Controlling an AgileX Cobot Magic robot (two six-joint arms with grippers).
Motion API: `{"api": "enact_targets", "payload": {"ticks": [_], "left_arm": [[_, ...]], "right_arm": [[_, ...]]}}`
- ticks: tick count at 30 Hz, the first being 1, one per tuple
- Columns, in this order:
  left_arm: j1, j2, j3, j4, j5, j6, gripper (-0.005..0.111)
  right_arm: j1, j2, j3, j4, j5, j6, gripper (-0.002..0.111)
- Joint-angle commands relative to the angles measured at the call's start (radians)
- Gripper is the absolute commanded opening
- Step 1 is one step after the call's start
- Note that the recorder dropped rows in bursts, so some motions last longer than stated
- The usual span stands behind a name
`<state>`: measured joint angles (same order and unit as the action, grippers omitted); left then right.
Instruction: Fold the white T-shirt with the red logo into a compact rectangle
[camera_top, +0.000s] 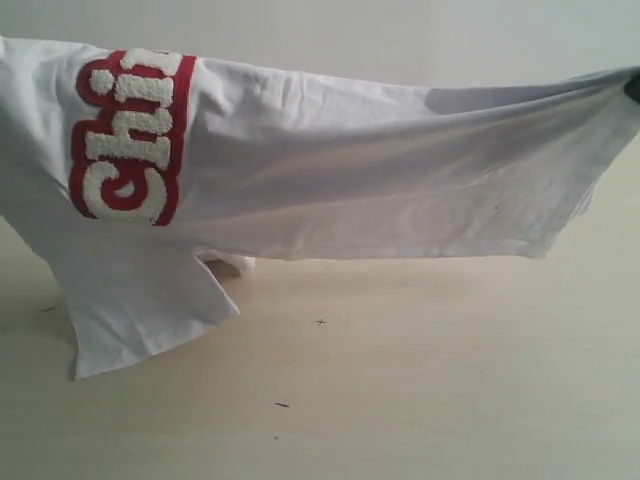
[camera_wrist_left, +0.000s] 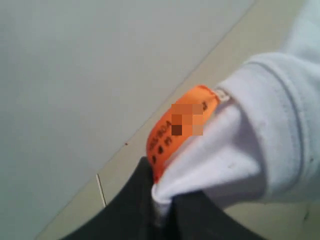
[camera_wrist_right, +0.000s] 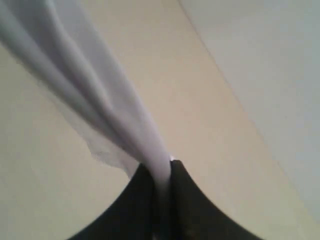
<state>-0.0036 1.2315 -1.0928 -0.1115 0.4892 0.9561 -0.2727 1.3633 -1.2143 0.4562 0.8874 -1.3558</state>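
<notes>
Tabletop (camera_top: 400, 400): pale wood is lying bare in the foreground, carrying only the tip of the cloth.
Sleeve (camera_top: 140, 305): it is hanging down on the left, and its hem seems to be brushing the tabletop.
Shirt (camera_top: 380, 170): it is hanging in the air, stretched sideways between the two arms, with the lower edge sagging in the middle.
Logo (camera_top: 125, 135): the red-edged letters are showing turned on end near the left end of the span, partly hidden where the cloth folds over at the top edge.
Cloth: it is behaving as thin, light and limp. It is drooping wherever nothing is pulling it, so it is likely to wrinkle or slide unless kept taut.
Left gripper (camera_wrist_left: 165, 192): its dark fingers (camera_wrist_left: 127, 210) are pinching a bunched fold of cloth right beside the orange tag (camera_wrist_left: 182, 125) at the ribbed collar (camera_wrist_left: 280, 115).
Right gripper (camera_wrist_right: 161, 180): its fingers (camera_wrist_right: 192, 205) are pressing together on a gathered edge at the far right of the span.
Hold: hems and the collar band are looking like the safest places to grip, being thicker than the body.
Wall (camera_top: 400, 40): plain grey is filling the background.
</notes>
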Motion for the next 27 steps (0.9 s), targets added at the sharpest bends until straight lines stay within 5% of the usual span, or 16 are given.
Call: {"api": "enact_targets", "payload": {"ticks": [1, 17, 27], "left_arm": [[0.005, -0.100, -0.001, 0.002, 0.028, -0.106, 0.000], [0.005, -0.402, -0.001, 0.101, 0.105, -0.339, 0.000], [0.005, -0.267, -0.001, 0.119, 0.470, -0.335, 0.000]], "right_arm": [[-0.001, -0.102, 0.000, 0.020, 0.028, 0.120, 0.000], [-0.001, -0.313, 0.000, 0.207, 0.239, 0.162, 0.000], [-0.001, -0.245, 0.094, 0.077, 0.290, 0.520, 0.000]]}}
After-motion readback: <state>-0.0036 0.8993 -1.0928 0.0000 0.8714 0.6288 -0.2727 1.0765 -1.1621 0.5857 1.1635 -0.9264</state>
